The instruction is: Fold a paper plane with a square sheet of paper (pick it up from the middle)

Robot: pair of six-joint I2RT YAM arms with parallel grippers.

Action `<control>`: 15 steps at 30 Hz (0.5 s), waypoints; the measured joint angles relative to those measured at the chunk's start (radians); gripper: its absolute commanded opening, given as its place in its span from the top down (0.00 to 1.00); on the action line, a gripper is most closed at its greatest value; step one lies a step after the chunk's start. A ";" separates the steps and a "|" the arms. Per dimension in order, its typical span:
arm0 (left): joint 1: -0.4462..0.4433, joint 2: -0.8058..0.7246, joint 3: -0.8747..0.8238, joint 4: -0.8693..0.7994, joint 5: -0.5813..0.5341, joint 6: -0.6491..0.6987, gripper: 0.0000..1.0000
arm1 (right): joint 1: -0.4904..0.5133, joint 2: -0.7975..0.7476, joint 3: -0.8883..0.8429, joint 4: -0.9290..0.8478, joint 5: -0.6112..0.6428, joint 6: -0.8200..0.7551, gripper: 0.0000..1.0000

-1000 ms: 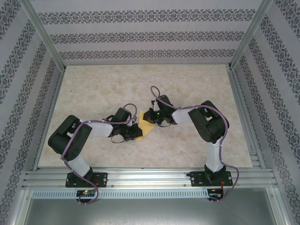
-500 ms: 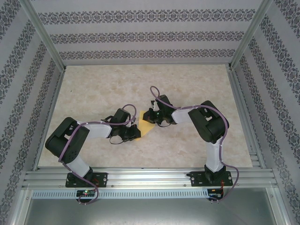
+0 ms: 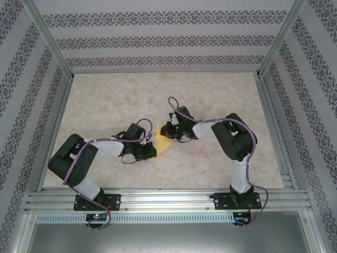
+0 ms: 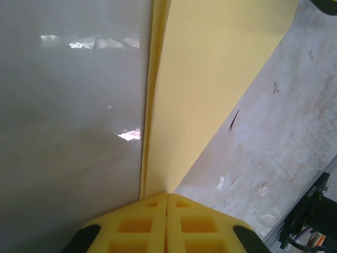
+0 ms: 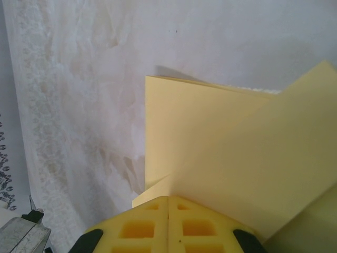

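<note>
I am sliding my left hand [image 3: 153, 149] along and keeping my right hand [image 3: 168, 132] on the folded square sheet of paper [image 3: 165, 141], at the middle of the pale marbled counter [image 3: 221, 95]; patterned walls [image 3: 158, 39] are enclosing it.

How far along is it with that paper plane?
Partway. Done: the yellow sheet is already folded over, with layers and a crease visible. In hand: the left gripper and right gripper, both shut, work on it, the left sliding along the fold and the right staying on the sheet. Left: it doesn't look like a finished dart yet.
</note>
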 measured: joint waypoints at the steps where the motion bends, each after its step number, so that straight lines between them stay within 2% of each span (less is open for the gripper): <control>1: 0.000 -0.005 -0.005 -0.001 0.000 0.003 0.93 | 0.000 0.000 0.000 -0.002 0.000 0.000 0.94; 6: 0.000 -0.042 -0.029 -0.031 -0.004 0.006 0.93 | 0.000 0.000 0.000 -0.002 0.000 -0.002 0.94; 11: 0.000 -0.103 -0.038 -0.140 -0.031 0.006 0.93 | 0.000 0.000 0.000 -0.003 0.000 -0.002 0.94; 15: 0.000 -0.205 -0.035 -0.224 -0.113 -0.008 0.87 | 0.000 0.000 0.001 -0.003 0.000 -0.002 0.94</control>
